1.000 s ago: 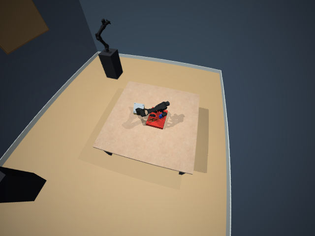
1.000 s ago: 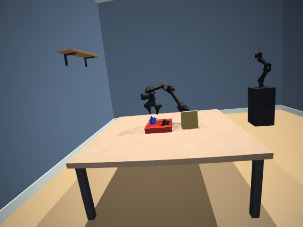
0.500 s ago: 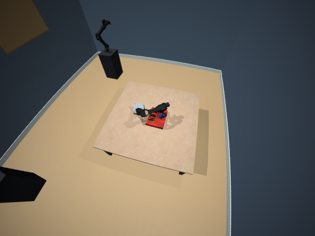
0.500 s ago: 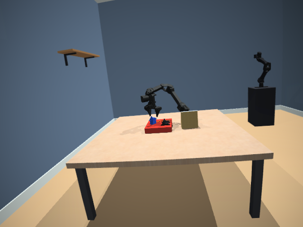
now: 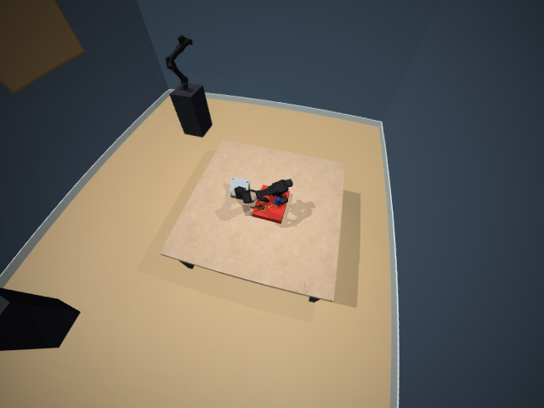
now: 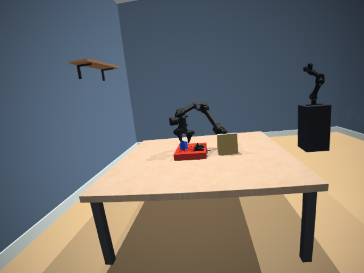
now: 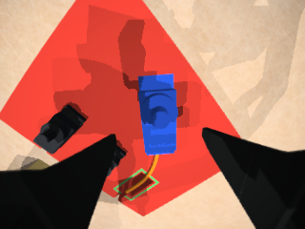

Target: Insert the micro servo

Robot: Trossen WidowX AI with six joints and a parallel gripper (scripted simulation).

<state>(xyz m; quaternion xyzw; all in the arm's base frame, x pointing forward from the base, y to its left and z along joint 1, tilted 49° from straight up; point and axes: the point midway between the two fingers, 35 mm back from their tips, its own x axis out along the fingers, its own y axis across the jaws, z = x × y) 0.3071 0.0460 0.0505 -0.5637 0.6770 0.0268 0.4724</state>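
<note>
The loose blue servo (image 5: 277, 201) (image 6: 183, 145) (image 7: 159, 119) stands on the red deck (image 5: 268, 215) (image 6: 189, 157) (image 7: 191, 167), its round shaft side facing up toward the wrist camera. Its orange cable (image 7: 154, 166) runs over the green-outlined pocket (image 7: 145, 190), which is apart from the servo body. My gripper (image 6: 185, 142) (image 7: 158, 135) is open, pointing down above the deck, with one fingertip on each side of the servo in the wrist view. It holds nothing. Whether the fingertips reach down beside the servo is unclear.
Two black parts sit on the deck; one (image 7: 59, 129) is in full view, the other (image 7: 116, 159) is partly hidden by the left finger. A box with a pale top (image 5: 239, 182) (image 6: 227, 144) stands beside the deck, near the arm's base. Another arm stands on a black pedestal (image 5: 193, 114) (image 6: 314, 127).
</note>
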